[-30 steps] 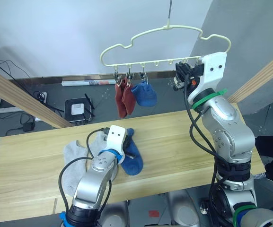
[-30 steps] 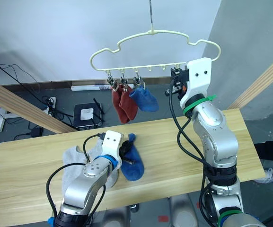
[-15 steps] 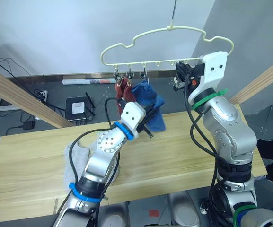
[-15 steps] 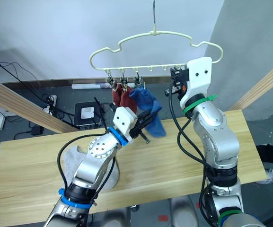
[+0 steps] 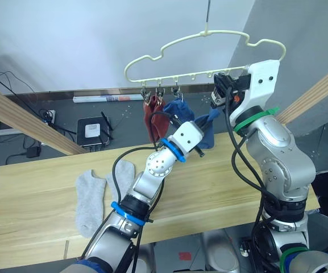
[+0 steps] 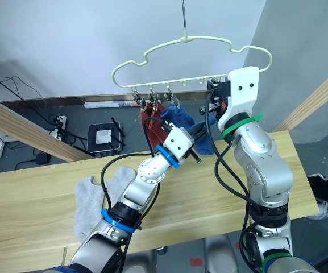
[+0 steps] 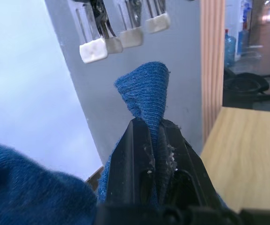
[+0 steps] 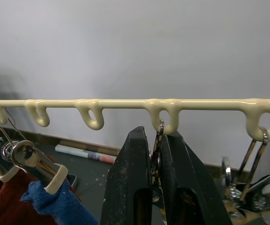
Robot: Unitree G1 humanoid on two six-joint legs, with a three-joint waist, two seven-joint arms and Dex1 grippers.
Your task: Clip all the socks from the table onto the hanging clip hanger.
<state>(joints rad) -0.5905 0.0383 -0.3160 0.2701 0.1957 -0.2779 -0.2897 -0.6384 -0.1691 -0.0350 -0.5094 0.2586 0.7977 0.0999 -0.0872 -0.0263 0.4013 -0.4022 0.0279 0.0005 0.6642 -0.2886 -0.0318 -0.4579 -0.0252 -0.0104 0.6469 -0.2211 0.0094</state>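
The pale yellow clip hanger (image 5: 203, 37) hangs above the table's (image 5: 38, 170) far edge. Its left clips hold two red socks (image 5: 151, 116) and a blue sock (image 5: 179, 108). My left gripper (image 5: 200, 132) is raised just under the hanger bar, shut on a second blue sock (image 7: 146, 93) whose tip pokes up toward white-padded clips (image 7: 120, 41). My right gripper (image 8: 156, 133) is up at the bar (image 8: 125, 103), shut on a silver clip (image 8: 156, 143) that hangs between its fingers. Two grey socks (image 5: 90, 196) (image 5: 124, 175) lie flat on the table's left half.
Slanted wooden poles (image 5: 21, 116) (image 5: 317, 91) flank the table on both sides. Behind the table, on the floor, sit a black box (image 5: 92, 129) and cables. The table's right half is bare wood.
My left gripper lifted the blue sock off the table and carried it up and to the right, close to the right gripper. The right gripper stayed at the hanger bar.
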